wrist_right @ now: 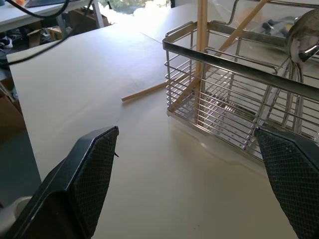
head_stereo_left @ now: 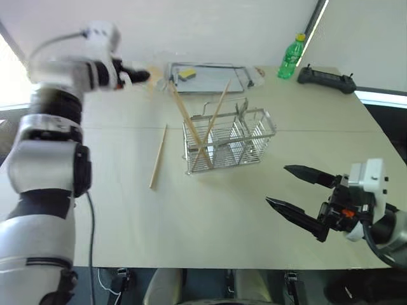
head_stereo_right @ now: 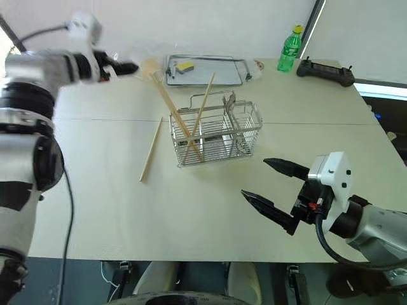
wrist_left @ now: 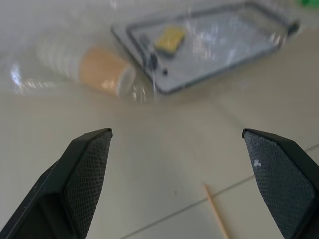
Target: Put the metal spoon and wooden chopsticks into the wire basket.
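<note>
Right wrist view puts me closest to the work: my right gripper [head_stereo_left: 297, 196] hangs well above the near bench [head_stereo_left: 210, 241] with its jaws spread wide and nothing between them. From those jaws the wire basket [head_stereo_left: 229, 141] sits at about eleven o'clock, near but not touching.

I judge the task most of the way done. The metal spoon [wrist_right: 301, 40] already stands in the basket, bowl up, in the compartment on the right end. Three wooden chopsticks [head_stereo_left: 200, 124] lean crossed in the left end of the basket, their tips well above the rim. One more chopstick [head_stereo_left: 158, 156] lies flat on the bench just left of the basket, at nine o'clock from it, running near to far. That one is what I still have to put in.

Farther out, my left gripper [head_stereo_left: 138, 75] is raised near the back of the bench, jaws also wide apart and empty. The loose chopstick lies at roughly five o'clock from it, well apart and nearer to me; one end of it shows low between the jaws in the left wrist view.
</note>
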Robot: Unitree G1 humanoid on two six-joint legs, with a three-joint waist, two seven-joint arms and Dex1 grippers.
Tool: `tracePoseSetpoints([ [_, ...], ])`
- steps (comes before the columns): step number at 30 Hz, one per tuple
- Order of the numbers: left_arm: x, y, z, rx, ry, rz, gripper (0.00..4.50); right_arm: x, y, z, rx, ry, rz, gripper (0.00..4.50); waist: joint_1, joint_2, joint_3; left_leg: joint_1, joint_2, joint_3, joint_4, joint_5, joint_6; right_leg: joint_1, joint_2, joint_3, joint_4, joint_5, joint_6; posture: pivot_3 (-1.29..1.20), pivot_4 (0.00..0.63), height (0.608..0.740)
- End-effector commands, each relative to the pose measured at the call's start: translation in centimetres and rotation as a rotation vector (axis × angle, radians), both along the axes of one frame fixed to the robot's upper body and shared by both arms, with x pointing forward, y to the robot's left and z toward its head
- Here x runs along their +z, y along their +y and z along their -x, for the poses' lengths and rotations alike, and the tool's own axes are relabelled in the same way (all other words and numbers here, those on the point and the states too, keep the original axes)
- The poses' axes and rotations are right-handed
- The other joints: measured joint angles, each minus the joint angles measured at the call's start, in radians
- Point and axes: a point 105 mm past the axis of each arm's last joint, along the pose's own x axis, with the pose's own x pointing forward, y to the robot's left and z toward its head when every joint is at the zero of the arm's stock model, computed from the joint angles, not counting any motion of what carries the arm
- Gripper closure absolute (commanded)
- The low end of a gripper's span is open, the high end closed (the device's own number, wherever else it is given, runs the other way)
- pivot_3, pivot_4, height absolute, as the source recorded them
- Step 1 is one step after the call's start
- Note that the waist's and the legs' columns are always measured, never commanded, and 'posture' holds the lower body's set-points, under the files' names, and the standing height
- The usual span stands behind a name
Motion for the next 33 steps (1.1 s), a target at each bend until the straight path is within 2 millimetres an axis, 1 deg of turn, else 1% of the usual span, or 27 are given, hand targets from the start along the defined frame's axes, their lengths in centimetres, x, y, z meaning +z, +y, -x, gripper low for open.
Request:
tracePoseSetpoints([
  [1, -3.2, -0.1, 0.0, 0.023, 0.080, -0.095, 0.08, 0.7, 0.5, 0.3, 0.009, -0.050, -0.004, 0.00, -0.002, 0.000, 0.000, -0.001, 0.000, 0.000, 0.000, 0.000, 0.000, -0.001, 0.000, 0.000, 0.001, 0.000, 0.000, 0.00, 0.150, 0.709],
  [3, -5.4, -0.3, 0.0, 0.041, 0.126, -0.150, 0.08, 0.7, 0.7, 0.4, 0.005, -0.052, -0.012, 0.00, -0.003, 0.000, 0.000, -0.003, 0.000, 0.000, 0.000, 0.000, 0.000, -0.004, 0.001, 0.000, 0.002, 0.000, 0.000, 0.00, 0.150, 0.709],
  [5, -6.8, -0.2, 0.0, 0.071, 0.142, -0.195, 0.08, 0.7, 0.8, 0.5, 0.000, -0.054, -0.020, 0.00, -0.003, 0.000, 0.000, -0.005, 0.000, -0.001, 0.000, 0.000, 0.000, -0.006, 0.001, 0.000, 0.002, 0.000, 0.000, 0.00, 0.150, 0.709],
  [7, -7.7, -0.3, 0.0, 0.096, 0.152, -0.206, 0.08, 0.7, 0.9, 0.6, -0.008, -0.057, -0.029, 0.00, 0.002, 0.000, 0.000, -0.006, 0.000, -0.001, 0.002, 0.000, 0.000, -0.006, 0.001, 0.000, 0.002, 0.000, 0.000, 0.00, 0.150, 0.709],
  [10, -8.5, -0.5, -0.1, 0.125, 0.153, -0.203, 0.08, 0.7, 1.0, 0.7, -0.019, -0.060, -0.036, 0.00, 0.005, -0.001, 0.000, -0.006, 0.000, -0.001, 0.003, 0.000, 0.000, -0.004, 0.001, 0.000, 0.002, 0.000, 0.001, 0.00, 0.150, 0.709],
  [13, -9.2, -1.4, 0.0, 0.136, 0.177, -0.147, 0.08, 0.7, 1.2, 0.9, -0.028, -0.064, -0.045, 0.00, 0.005, -0.001, 0.000, -0.006, 0.000, -0.001, 0.004, 0.000, 0.000, -0.004, 0.000, -0.001, 0.002, 0.000, 0.003, 0.00, 0.150, 0.709],
  [17, -9.3, -2.2, -0.1, 0.140, 0.172, -0.121, 0.08, 0.7, 1.4, 1.0, -0.041, -0.069, -0.060, 0.00, 0.004, -0.001, 0.000, -0.005, 0.000, -0.001, 0.004, 0.000, 0.000, -0.003, 0.000, -0.001, 0.002, -0.001, 0.005, 0.00, 0.150, 0.709],
  [21, -9.5, -2.6, -0.1, 0.141, 0.171, -0.120, 0.08, 0.6, 1.4, 1.1, -0.052, -0.071, -0.065, 0.00, 0.002, -0.001, 0.000, -0.004, 0.000, -0.001, 0.004, 0.000, 0.000, -0.003, 0.001, -0.001, 0.002, 0.001, 0.002, 0.00, 0.150, 0.709],
  [26, -11.3, -2.5, 0.3, 0.151, 0.207, -0.146, 0.08, 1.0, 0.9, 0.6, -0.067, -0.091, -0.068, 0.00, 0.003, 0.000, -0.001, -0.002, 0.000, -0.001, 0.004, 0.000, 0.000, -0.001, 0.000, 0.000, 0.002, 0.001, 0.002, 0.00, 0.150, 0.709],
  [28, -11.0, -2.2, 0.1, 0.166, 0.187, -0.151, 0.08, 1.3, 0.7, 0.4, -0.069, -0.100, -0.062, 0.00, 0.003, 0.000, -0.001, 0.000, 0.000, -0.001, 0.003, 0.000, 0.000, 0.001, 0.000, -0.001, 0.002, 0.001, 0.003, 0.00, 0.150, 0.709],
  [29, -10.5, -1.6, 0.0, 0.179, 0.168, -0.168, 0.08, 1.4, 0.5, 0.3, -0.073, -0.103, -0.067, 0.00, 0.003, 0.000, -0.001, 0.001, 0.000, -0.001, 0.004, 0.000, 0.000, 0.002, 0.000, 0.000, 0.002, -0.001, 0.005, 0.00, 0.150, 0.709],
  [33, -8.8, 0.7, -0.4, 0.219, 0.112, -0.230, 0.08, 1.5, 0.3, 0.2, -0.076, -0.101, -0.066, 0.00, -0.001, 0.000, 0.000, 0.003, 0.001, 0.000, 0.003, 0.000, 0.000, 0.003, 0.000, 0.000, 0.002, -0.001, 0.005, 0.00, 0.150, 0.709],
])
